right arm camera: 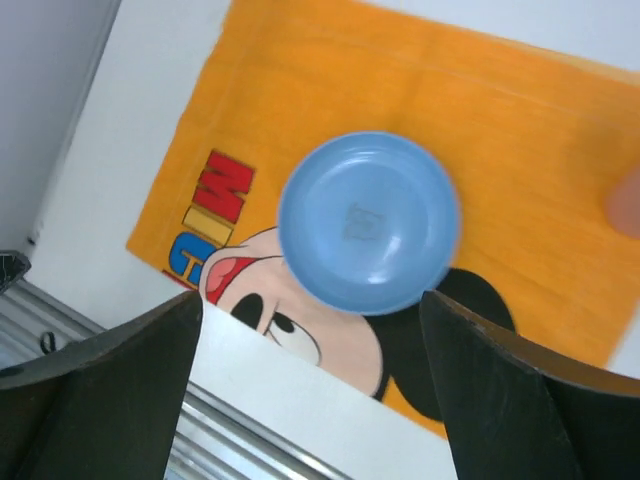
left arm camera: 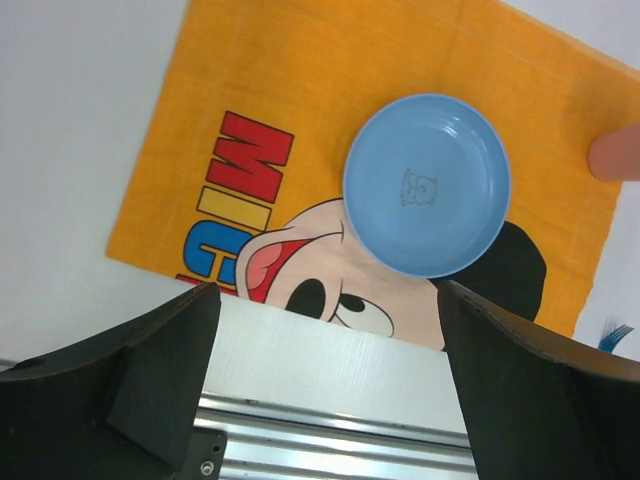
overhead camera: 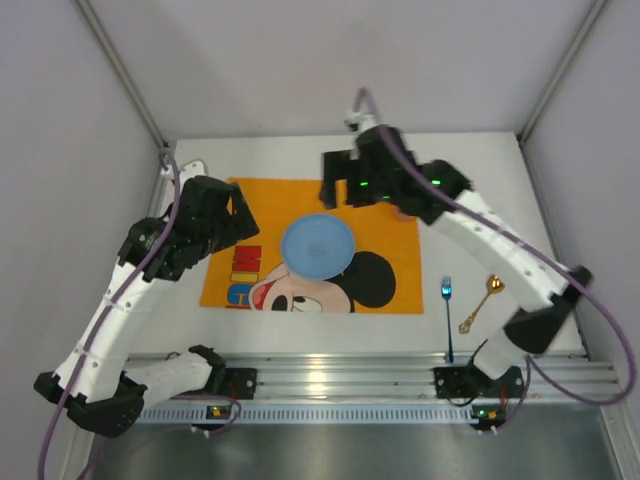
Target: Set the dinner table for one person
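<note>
Closest to you in the overhead view, the left arm (overhead camera: pixel 110 330) and the right arm (overhead camera: pixel 500 250) are rising from the silver rails (overhead camera: pixel 340 372) along the near edge of the dinner table (overhead camera: pixel 290 158), whose white top is filling the space up to the back wall. An orange Mickey Mouse placemat (overhead camera: pixel 290 200) is lying flat on it, and a blue plate (overhead camera: pixel 318 246) is sitting near the placemat's middle. To the right of the cloth, on bare tabletop, a blue fork (overhead camera: pixel 447 292) and a gold spoon (overhead camera: pixel 482 302) are lying near each other without touching. You are holding the left gripper (overhead camera: pixel 238 215) over the placemat's left edge and the right gripper (overhead camera: pixel 335 182) over its far edge, beyond the plate.

Turning to the left wrist view, you are seeing the two dark fingers (left arm camera: pixel 160 370) of the left gripper (left arm camera: pixel 325 300) standing wide apart with nothing between them. Below them the plate (left arm camera: pixel 427 185) is resting on the placemat (left arm camera: pixel 300 70), the white table (left arm camera: pixel 60 150) is showing at left, and a pink object (left arm camera: pixel 615 152), too cropped to identify, is sitting at the right edge.

Moving to the right wrist view, the fingers (right arm camera: pixel 120 390) of the right gripper (right arm camera: pixel 310 298) are likewise spread wide and gripping nothing, with the plate (right arm camera: pixel 368 222) lying on the cloth underneath
</note>
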`<action>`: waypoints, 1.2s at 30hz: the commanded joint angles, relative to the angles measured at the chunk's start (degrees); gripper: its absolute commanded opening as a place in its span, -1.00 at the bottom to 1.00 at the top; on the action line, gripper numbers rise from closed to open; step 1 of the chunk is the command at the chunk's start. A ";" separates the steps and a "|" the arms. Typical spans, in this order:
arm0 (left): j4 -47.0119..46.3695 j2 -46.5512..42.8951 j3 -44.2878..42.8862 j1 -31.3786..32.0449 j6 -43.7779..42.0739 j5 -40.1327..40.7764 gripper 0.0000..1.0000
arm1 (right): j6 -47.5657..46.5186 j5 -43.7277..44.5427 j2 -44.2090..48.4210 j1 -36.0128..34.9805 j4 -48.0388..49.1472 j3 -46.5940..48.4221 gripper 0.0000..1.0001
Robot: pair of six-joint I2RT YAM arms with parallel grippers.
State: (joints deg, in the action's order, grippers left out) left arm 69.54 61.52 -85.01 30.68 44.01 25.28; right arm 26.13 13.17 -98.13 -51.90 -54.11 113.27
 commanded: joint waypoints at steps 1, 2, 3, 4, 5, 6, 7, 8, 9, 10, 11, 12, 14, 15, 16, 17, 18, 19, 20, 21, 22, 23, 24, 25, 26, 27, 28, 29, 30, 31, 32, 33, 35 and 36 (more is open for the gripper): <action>-9.50 1.76 3.34 0.17 -2.88 -5.14 0.90 | 8.49 -7.15 19.51 21.26 4.66 -25.49 0.78; -12.81 2.11 4.41 0.17 -3.05 -6.28 0.90 | 10.41 -11.11 22.95 26.88 6.28 -31.65 0.74; -14.07 2.55 5.37 0.26 -3.14 -8.03 0.90 | 10.26 -15.76 28.03 35.99 7.08 -39.98 0.72; -15.47 2.82 6.78 0.44 -3.23 -9.09 0.89 | 9.39 -15.46 29.38 38.69 6.04 -42.24 0.72; -16.53 3.78 7.40 0.52 -3.31 -9.80 0.89 | 6.85 -11.19 30.01 40.46 4.38 -43.39 0.74; -18.54 4.22 8.10 0.79 -3.49 -11.20 0.89 | 6.05 -9.32 29.40 42.47 2.45 -44.62 0.75; -19.52 4.66 9.50 0.88 -3.58 -11.91 0.89 | 5.34 -8.69 28.70 43.71 -0.53 -45.33 0.75; -20.57 5.19 10.30 0.96 -4.01 -12.53 0.89 | 5.68 -8.77 27.30 46.68 -1.69 -46.20 0.75; -22.84 5.37 11.87 0.96 -4.19 -13.32 0.89 | 6.30 -8.95 26.76 48.28 -2.49 -48.74 0.75; -23.82 5.54 12.67 0.96 -4.37 -14.63 0.89 | 6.82 -9.65 26.59 49.95 -3.28 -50.33 0.75; -24.62 5.89 13.29 0.96 -4.81 -15.16 0.89 | 7.96 -10.52 26.84 51.27 -3.11 -52.00 0.73; -25.41 6.07 14.34 0.96 -4.90 -15.43 0.89 | 8.67 -10.79 27.11 54.42 -2.50 -55.23 0.72; -26.29 5.90 15.57 0.96 -4.98 -15.87 0.89 | 10.86 -12.37 28.33 57.33 -1.45 -58.59 0.69; -26.64 5.63 17.15 0.96 -4.99 -15.87 0.89 | 11.57 -12.55 28.78 60.48 -0.57 -61.82 0.69; -27.87 5.28 18.03 0.96 -4.99 -16.13 0.89 | 12.18 -12.81 29.13 61.99 0.13 -63.25 0.68; -28.23 4.58 18.82 0.88 -4.90 -16.40 0.89 | 12.28 -12.90 29.57 64.53 0.32 -65.26 0.68; -28.75 4.23 20.22 0.96 -4.98 -16.40 0.90 | 12.45 -12.64 29.66 65.34 0.23 -65.89 0.67; -29.19 3.88 20.93 0.96 -4.81 -16.57 0.90 | 12.37 -12.55 29.66 65.87 0.49 -66.42 0.65; -29.37 3.44 21.46 0.96 -4.98 -16.58 0.90 | 12.37 -11.86 29.22 66.05 0.49 -66.69 0.62; -29.37 3.26 22.51 0.96 -4.90 -16.58 0.90 | 12.63 -11.59 28.87 66.05 0.23 -66.87 0.62; -29.46 3.17 23.04 0.88 -4.98 -16.49 0.90 | 13.15 -11.41 28.61 66.14 0.32 -67.13 0.61; -29.81 2.82 23.57 0.88 -5.25 -16.49 0.90 | 13.68 -11.32 28.43 66.14 0.58 -67.48 0.56; -29.90 2.82 24.45 0.96 -5.34 -16.40 0.91 | 14.12 -10.89 28.34 66.14 1.19 -68.44 0.54; -29.99 2.82 24.80 0.88 -5.42 -16.40 0.91 | 14.91 -10.27 28.08 66.14 1.37 -68.88 0.51; -30.34 2.91 25.16 0.88 -5.69 -16.49 0.91 | 15.09 -8.79 27.90 66.05 1.72 -69.32 0.43; -30.43 3.08 25.42 0.79 -5.86 -16.84 0.92 | 15.35 -7.90 27.64 66.14 2.42 -70.29 0.37; -30.60 3.61 25.42 0.88 -6.13 -17.01 0.92 | 15.79 -7.29 27.64 66.14 3.12 -70.90 0.23; -30.52 3.87 25.42 0.88 -6.39 -17.10 0.92 | 16.14 -5.80 27.38 66.14 3.74 -71.43 0.17; -30.51 4.22 25.16 0.79 -6.57 -17.45 0.92 | 16.58 -5.09 27.29 66.14 5.14 -72.31 0.15; -30.43 4.57 24.90 0.79 -6.74 -17.46 0.93 | 17.02 -4.73 26.85 66.14 5.93 -72.66 0.15; -30.34 5.10 24.72 0.70 -7.18 -17.54 0.93 | 17.20 -3.77 25.89 66.14 6.55 -72.93 0.11; -30.08 5.37 24.02 0.61 -7.36 -17.72 0.93 | 17.55 -3.50 25.27 66.22 7.86 -72.93 0.09; -29.90 6.24 23.58 0.35 -8.06 -17.98 0.93 | 18.07 -2.80 22.47 66.14 9.10 -72.58 0.04; -29.64 6.42 22.97 0.26 -8.32 -18.07 0.93 | 18.34 -2.80 21.67 66.40 10.24 -72.32 0.02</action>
State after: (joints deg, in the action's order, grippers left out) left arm 42.26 67.02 -60.03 31.38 37.52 8.12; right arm 42.39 7.49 -73.87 14.00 -49.12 40.14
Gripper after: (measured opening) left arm 0.963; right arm 0.520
